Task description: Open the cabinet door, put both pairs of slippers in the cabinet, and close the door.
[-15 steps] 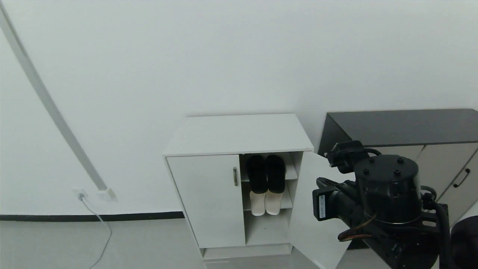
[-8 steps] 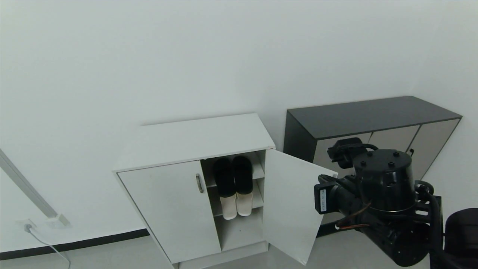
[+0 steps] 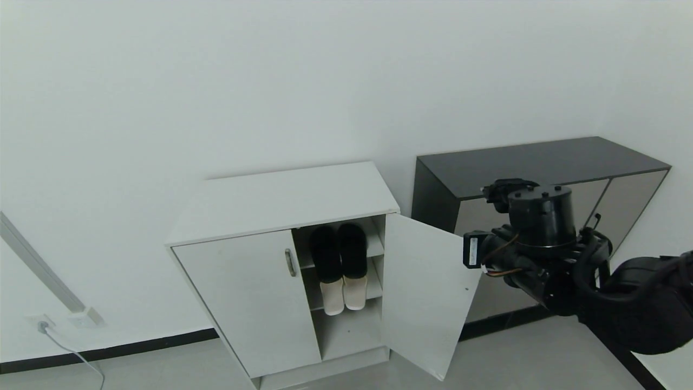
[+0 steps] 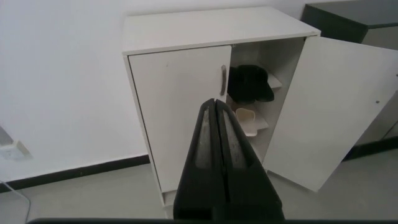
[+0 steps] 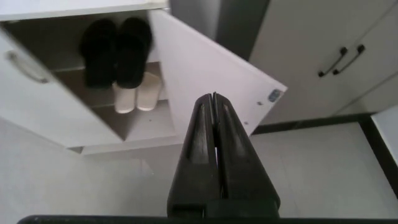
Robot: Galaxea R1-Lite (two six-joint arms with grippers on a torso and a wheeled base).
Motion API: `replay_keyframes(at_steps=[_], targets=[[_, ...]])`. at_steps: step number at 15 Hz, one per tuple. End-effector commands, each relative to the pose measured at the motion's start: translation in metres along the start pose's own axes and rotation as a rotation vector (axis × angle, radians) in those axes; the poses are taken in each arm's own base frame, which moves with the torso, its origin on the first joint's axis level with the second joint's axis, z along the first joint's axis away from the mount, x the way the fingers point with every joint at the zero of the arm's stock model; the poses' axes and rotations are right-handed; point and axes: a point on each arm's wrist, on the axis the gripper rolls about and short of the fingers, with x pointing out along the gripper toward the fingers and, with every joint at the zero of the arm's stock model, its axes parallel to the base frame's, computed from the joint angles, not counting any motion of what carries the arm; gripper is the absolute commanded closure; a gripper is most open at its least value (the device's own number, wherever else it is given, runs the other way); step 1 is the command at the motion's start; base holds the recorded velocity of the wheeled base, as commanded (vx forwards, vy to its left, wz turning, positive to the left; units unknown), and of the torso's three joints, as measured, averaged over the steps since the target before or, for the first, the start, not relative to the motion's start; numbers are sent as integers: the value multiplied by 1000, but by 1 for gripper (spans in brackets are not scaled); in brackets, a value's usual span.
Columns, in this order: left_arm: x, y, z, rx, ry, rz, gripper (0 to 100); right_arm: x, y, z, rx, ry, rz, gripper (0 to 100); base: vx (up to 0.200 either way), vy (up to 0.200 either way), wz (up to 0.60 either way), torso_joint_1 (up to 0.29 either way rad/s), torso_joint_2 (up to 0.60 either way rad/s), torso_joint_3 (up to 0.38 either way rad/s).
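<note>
Right arm (image 3: 541, 233) farther forward now, white slippers (image 3: 343, 295) half behind black slippers (image 3: 338, 249)

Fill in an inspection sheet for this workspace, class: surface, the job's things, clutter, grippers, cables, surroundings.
Surface: grey floor; the cabinet stands on it against the wall.
Job's things: cabinet's left door shut, right door swung open; black slippers on the upper shelf, white slippers on the shelf below.
Clutter: nothing seen.
Grippers: left gripper and right gripper both have fingers shut, holding nothing, facing the cabinet.
Cables: one cable runs from a wall socket to the floor, left of the cabinet.
Surroundings: white wall; dark sideboard right of the cabinet; grey strip slanting up the wall.
</note>
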Motion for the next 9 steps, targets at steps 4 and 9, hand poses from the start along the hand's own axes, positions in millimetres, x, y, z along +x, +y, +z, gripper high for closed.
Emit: replay_keyframes(at_steps=[4, 9], targets=[[0, 0, 0, -1, 1, 0, 100, 56, -24, 1, 59, 18, -75, 100, 0, 0, 0, 0, 0, 0], [0, 0, 0, 1, 1, 0, 100, 105, -43, 5, 122, 6, -95, 100, 0, 0, 0, 0, 0, 0]])
